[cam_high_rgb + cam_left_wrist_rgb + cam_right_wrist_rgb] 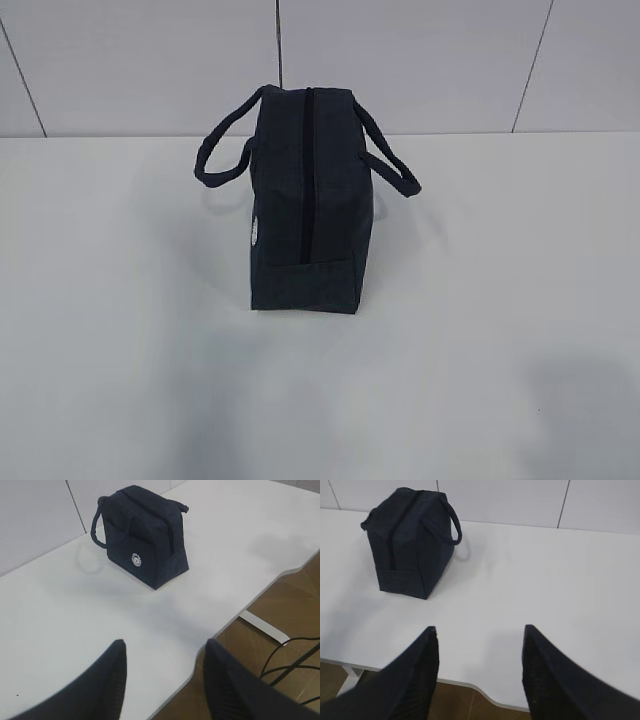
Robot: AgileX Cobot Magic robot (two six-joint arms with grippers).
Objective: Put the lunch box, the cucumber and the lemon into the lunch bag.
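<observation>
The dark navy lunch bag (308,200) stands upright near the back of the white table, end-on to the exterior camera, its top zipper closed and a loop handle hanging on each side. It also shows in the left wrist view as lunch bag (145,540), with its round white logo, and in the right wrist view as lunch bag (410,545). My left gripper (164,647) is open and empty above the table's front edge, well short of the bag. My right gripper (479,634) is open and empty, also far from the bag. Lunch box, cucumber and lemon are out of view.
The table (500,300) has a curved front edge (235,617) with brown floor and cables (290,665) below it. A white tiled wall (420,60) runs behind the bag. Neither arm appears in the exterior view.
</observation>
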